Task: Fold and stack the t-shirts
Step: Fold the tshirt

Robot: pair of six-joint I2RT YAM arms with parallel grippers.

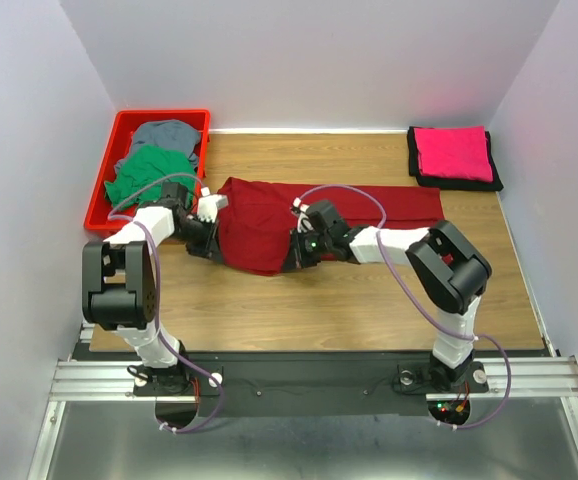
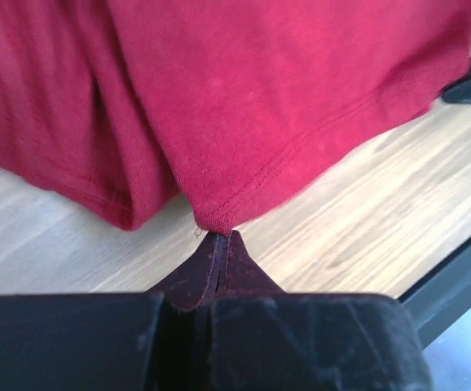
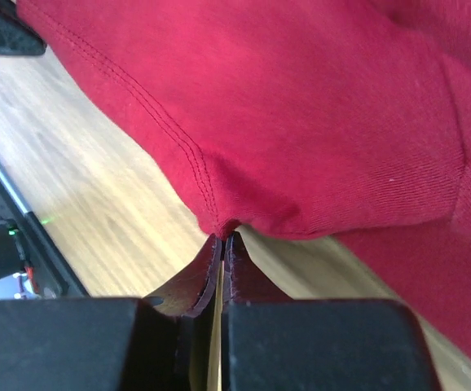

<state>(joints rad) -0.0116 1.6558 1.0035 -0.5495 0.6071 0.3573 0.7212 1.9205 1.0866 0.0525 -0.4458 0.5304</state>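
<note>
A dark red t-shirt (image 1: 269, 225) lies across the middle of the wooden table (image 1: 319, 300), its left part lifted and bunched between my two grippers. My left gripper (image 1: 207, 222) is shut on a hemmed corner of the shirt; in the left wrist view the pinched corner (image 2: 219, 218) sits at the fingertips (image 2: 234, 252). My right gripper (image 1: 304, 243) is shut on another hem corner (image 3: 223, 224), held just above the wood. A folded pink t-shirt (image 1: 454, 153) lies on a black cloth (image 1: 414, 160) at the back right.
A red bin (image 1: 104, 185) at the back left holds a green t-shirt (image 1: 149, 172) and a grey t-shirt (image 1: 167, 132). The shirt's right sleeve end (image 1: 409, 205) stretches toward the right. White walls close in the table on three sides.
</note>
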